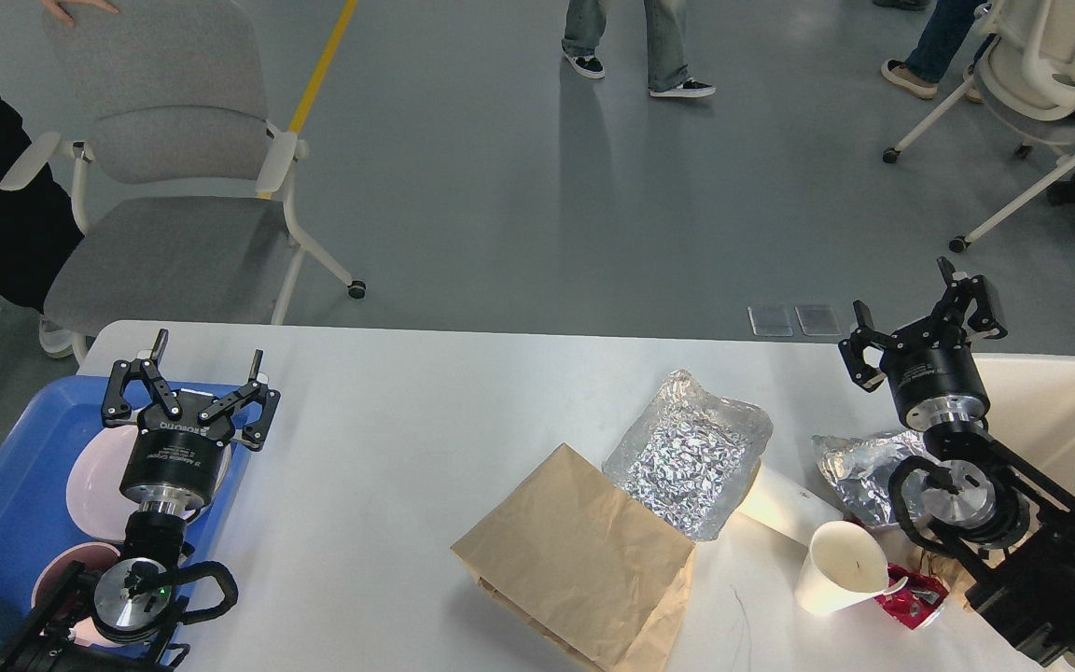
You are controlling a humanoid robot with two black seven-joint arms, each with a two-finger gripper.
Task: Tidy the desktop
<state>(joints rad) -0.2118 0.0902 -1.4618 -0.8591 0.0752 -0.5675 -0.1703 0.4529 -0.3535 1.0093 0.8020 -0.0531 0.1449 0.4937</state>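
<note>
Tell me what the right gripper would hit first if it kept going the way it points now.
Probably nothing on the desktop: the right gripper, open and empty, points past the far edge toward bare floor. The way looks free, though depth is unclear from one view.

Two foil sheets (687,454) (855,467), one paper bag (579,551), one paper cup (836,567), two chairs (164,168) (1041,84)
</note>
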